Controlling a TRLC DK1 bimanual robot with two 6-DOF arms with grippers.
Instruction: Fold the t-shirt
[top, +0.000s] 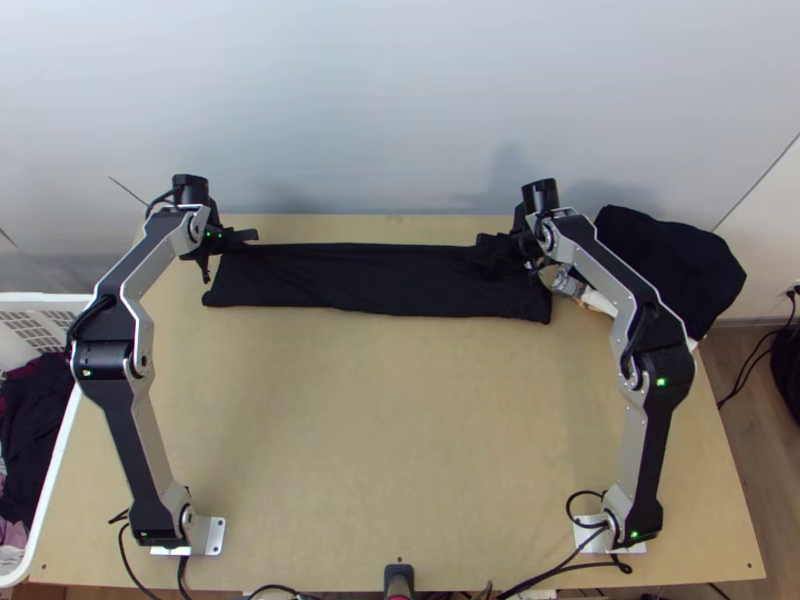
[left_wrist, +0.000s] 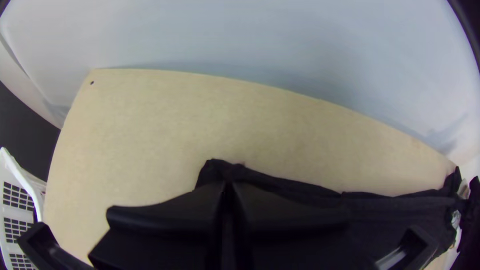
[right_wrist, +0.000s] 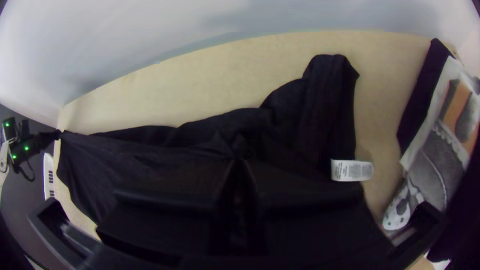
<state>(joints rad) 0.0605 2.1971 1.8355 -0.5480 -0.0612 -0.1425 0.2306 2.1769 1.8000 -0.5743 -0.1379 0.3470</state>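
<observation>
left jaws (top: 246, 236): clenched on the t-shirt's far left corner, beside the worktop's far left. right jaws (top: 488, 242): clenched on the same garment's far edge, toward its right end; cloth puckers at the fingertips in the right wrist view.

t-shirt (top: 370, 282): one, black, laid as a long narrow folded band across the far part of the worktop, between and below the two sets of jaws. near edge roughly straight; far edge taut between the grips. beyond the right grip, a loose, rumpled portion. white label (right_wrist: 352, 170), printed, attached at the right part.

worktop (top: 370, 430): one, light wood, bare toward the robot.

dark cloth (top: 670, 262): one heap, at the far right corner, with a printed panel (right_wrist: 445, 135) in grey, white and orange, near the t-shirt but apart.

basket (top: 60, 455): one, white, slotted sides, at the worktop's left, holding dark garments (top: 38, 405).

wall (top: 400, 110): pale, behind the far edge.
</observation>
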